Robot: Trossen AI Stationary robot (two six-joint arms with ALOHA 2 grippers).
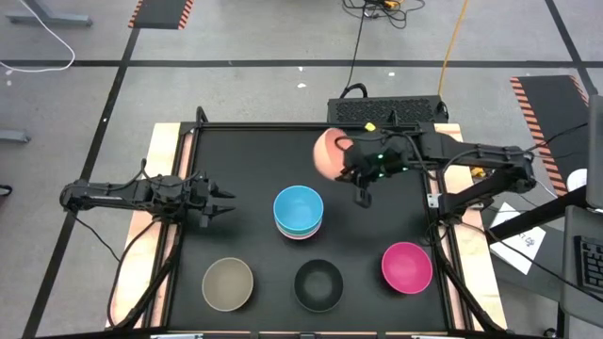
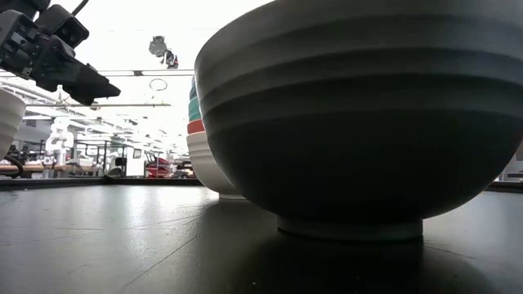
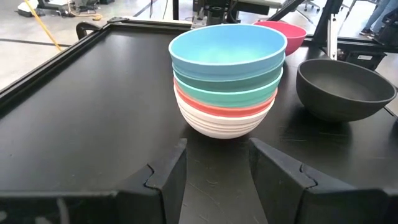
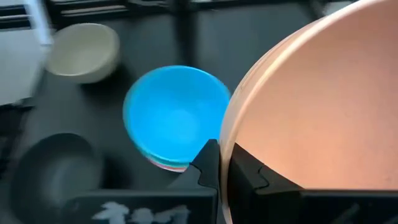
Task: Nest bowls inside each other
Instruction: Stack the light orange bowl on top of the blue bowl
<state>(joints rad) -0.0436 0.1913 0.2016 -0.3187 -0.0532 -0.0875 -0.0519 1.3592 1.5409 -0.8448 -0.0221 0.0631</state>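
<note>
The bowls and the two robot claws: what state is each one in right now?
Stack of bowls: nested, blue on top, upright at mid-table.
Orange bowl: lifted and tilted, pinched by its rim.
Tan bowl: upright, alone.
Black bowl: upright, alone.
Magenta bowl: upright, alone.
Right gripper: shut on the orange bowl.
Left gripper: open, empty.

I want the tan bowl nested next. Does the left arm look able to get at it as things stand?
Probably yes. The left gripper is open and holds nothing, and bare table lies between it and the tan bowl. The stack of bowls stands off to the side, not in the way.
</note>
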